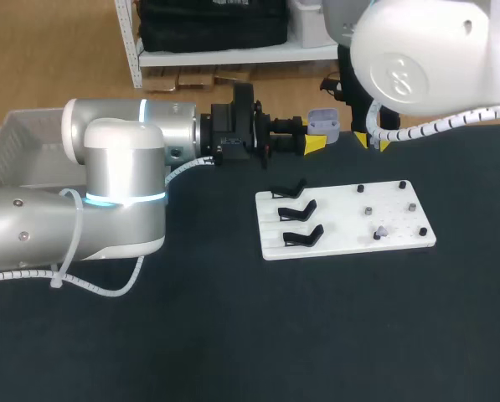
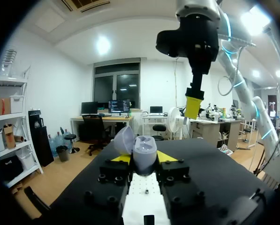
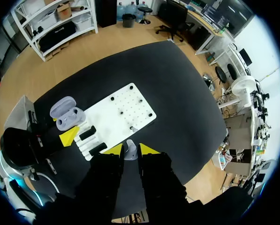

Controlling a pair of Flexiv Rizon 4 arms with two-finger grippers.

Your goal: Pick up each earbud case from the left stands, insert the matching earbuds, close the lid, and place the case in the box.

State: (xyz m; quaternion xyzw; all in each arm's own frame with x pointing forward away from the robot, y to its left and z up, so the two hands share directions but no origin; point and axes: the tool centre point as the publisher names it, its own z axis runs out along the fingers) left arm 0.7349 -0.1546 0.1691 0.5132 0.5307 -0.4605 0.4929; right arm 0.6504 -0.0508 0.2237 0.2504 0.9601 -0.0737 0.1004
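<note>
A lavender earbud case (image 1: 323, 122) with its lid open is held sideways above the table's far edge, my left gripper (image 1: 315, 141) shut on it. In the left wrist view the open case (image 2: 140, 151) sits between the yellow tips. My right gripper (image 3: 130, 150) hovers high above the table, shut on a small grey earbud (image 3: 130, 154). From there the case (image 3: 67, 113) lies off to one side, beyond the white board (image 3: 123, 101). In the head view the right gripper (image 1: 373, 139) hangs just right of the case. Another earbud (image 1: 382, 229) rests on the board.
The white board (image 1: 342, 243) carries three black stands (image 1: 298, 211) on its left side and several small pegs on its right. A translucent box (image 1: 15, 146) stands at the table's far left, behind my left arm.
</note>
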